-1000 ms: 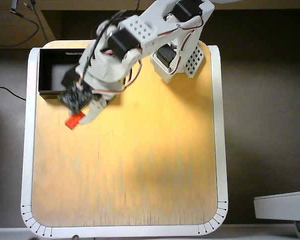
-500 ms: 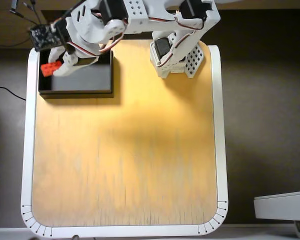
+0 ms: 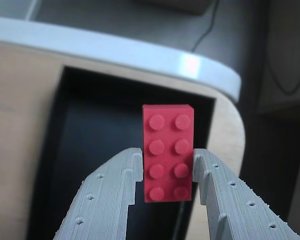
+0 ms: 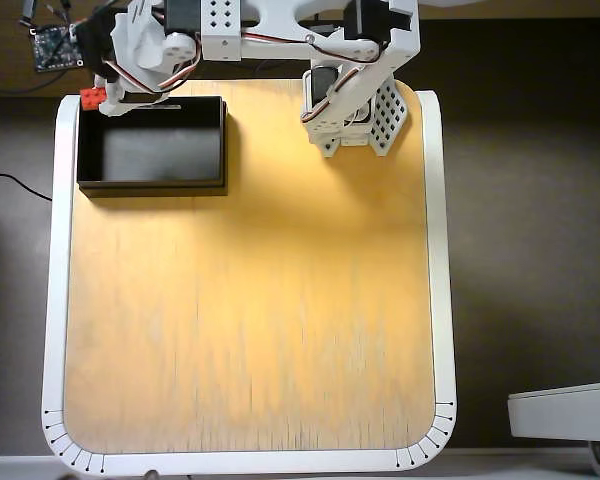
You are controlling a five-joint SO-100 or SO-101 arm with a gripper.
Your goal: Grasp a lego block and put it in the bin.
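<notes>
The red lego block [image 3: 167,152] sits upright between my grey gripper's [image 3: 167,161] fingertips, studs facing the wrist camera. The right finger [image 3: 210,175] presses its side and the left finger [image 3: 130,170] meets its other edge. The gripper is shut on it and holds it above the black bin [image 3: 85,130]. In the overhead view the block [image 4: 92,97] shows at the gripper [image 4: 104,95], over the far left corner of the bin [image 4: 150,184], which stands at the table's far left.
The arm's base [image 4: 355,110] stands at the table's far edge, right of the bin. A circuit board [image 4: 53,45] lies off the table at the far left. The wooden table [image 4: 250,320] has a white rim [image 4: 442,250].
</notes>
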